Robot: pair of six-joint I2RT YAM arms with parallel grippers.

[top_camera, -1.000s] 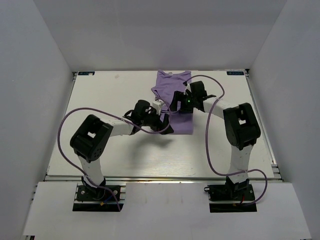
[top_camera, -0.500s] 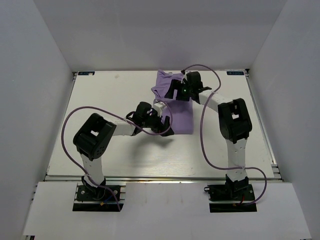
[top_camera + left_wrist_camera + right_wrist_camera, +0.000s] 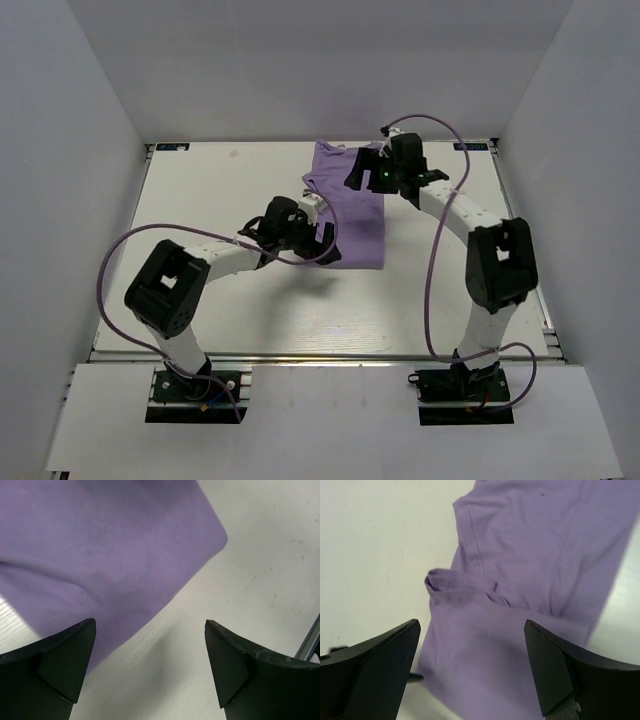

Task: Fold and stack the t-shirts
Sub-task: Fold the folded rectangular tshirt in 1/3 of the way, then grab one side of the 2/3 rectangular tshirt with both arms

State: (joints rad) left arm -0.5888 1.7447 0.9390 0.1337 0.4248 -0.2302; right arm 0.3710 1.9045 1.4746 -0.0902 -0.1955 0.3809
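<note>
Jaws spread wide on both your arms, gripping nothing; below your left gripper (image 3: pixel 149 630) the t-shirt (image 3: pixel 100 545) lies toward its left finger; your right gripper (image 3: pixel 471 630) hangs above a bunched fold.

We saw the shirt (image 3: pixel 110 545) lying across the upper middle of the table (image 3: pixel 250 580), one rounded corner pointing to the upper right. Our left gripper (image 3: pixel 150 624) hung above it, jaws spread wide, with the shirt's edge and bare table showing between them.
</note>
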